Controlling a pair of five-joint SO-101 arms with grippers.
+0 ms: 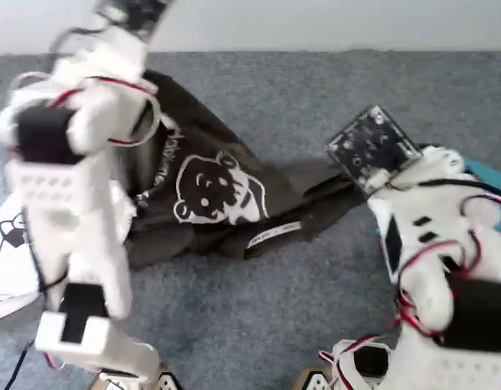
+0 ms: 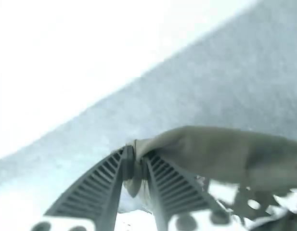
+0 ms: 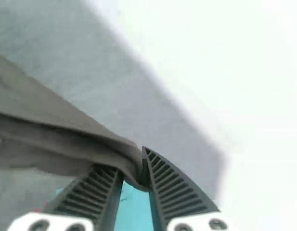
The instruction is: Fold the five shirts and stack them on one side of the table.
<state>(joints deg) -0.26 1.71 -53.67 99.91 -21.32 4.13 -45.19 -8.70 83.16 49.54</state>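
Holding dark olive cotton shirt with white bear print (image 1: pixel 218 191) across grey felt table (image 1: pixel 315 106) | left gripper (image 2: pixel 134 156) pinching its edge on one side of the bear print | right gripper (image 3: pixel 137 163) pinching the opposite edge | shirt's long axis runs gripper to gripper

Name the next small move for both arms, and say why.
Probably draw the two grippers apart to pull the cloth taut. The left gripper and right gripper are each shut on the dark shirt, which lies bunched and creased on the grey table between them.
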